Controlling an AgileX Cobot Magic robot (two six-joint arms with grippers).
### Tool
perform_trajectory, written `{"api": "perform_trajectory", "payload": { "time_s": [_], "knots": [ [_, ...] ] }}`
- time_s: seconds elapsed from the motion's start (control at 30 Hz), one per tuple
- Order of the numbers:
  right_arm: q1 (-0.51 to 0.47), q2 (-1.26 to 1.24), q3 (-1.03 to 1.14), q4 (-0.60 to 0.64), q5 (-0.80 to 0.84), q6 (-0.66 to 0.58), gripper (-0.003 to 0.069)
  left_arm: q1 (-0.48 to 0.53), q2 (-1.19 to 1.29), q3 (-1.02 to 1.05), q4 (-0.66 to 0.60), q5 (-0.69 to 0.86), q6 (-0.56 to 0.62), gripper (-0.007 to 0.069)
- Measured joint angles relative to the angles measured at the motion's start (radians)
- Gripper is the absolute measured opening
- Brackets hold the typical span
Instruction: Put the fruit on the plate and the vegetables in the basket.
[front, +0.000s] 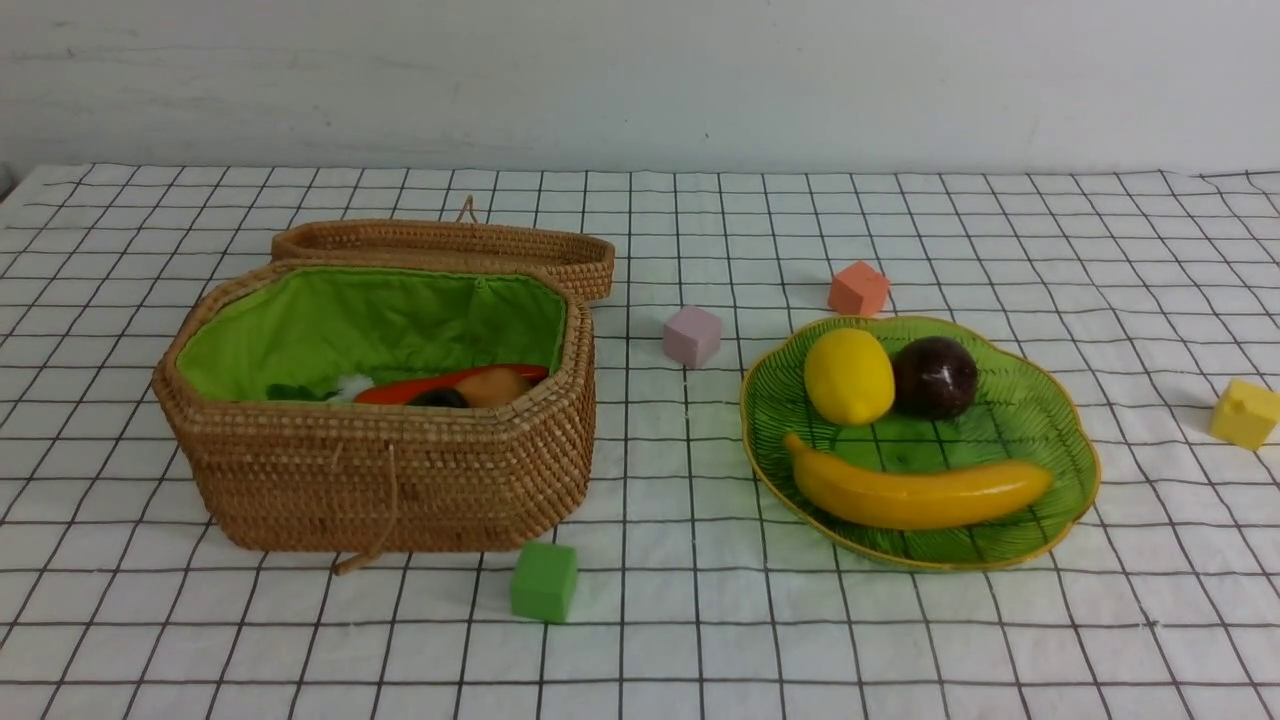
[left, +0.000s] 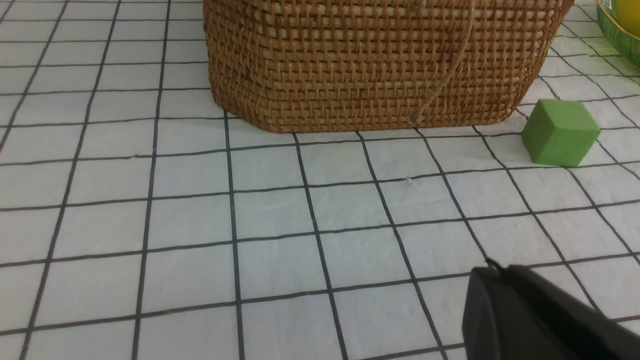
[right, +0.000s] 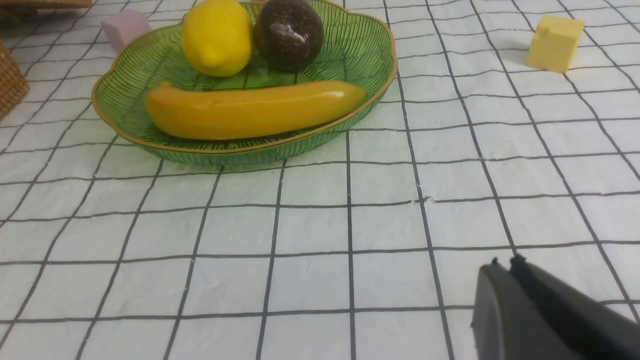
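All three fruits are sitting on the plate (front: 1060, 400), the vegetables are lying in the basket (front: 400, 480); both hands, the left hand (left: 492, 267) and the right hand (right: 505, 262), are resting pressed together, empty.

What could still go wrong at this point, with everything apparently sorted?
1. The banana lies along the plate near its front rim; a bump might roll it off.
2. The green cube sits close to the basket, so a sweeping arm could knock it.

Eggplant (front: 438, 398) mostly hidden in basket (front: 400, 470)
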Motion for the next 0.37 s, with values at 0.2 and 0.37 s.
{"api": "perform_trajectory", "payload": {
  "time_s": [0.2, 0.37],
  "knots": [
    [0.0, 0.0, 0.0, 0.0, 0.0, 0.0, 0.004, 0.0, 0.0, 0.0, 0.0, 0.0, 0.0, -0.0013],
    [0.0, 0.0, 0.0, 0.0, 0.0, 0.0, 0.005, 0.0, 0.0, 0.0, 0.0, 0.0, 0.0, -0.0012]
  ]
}}
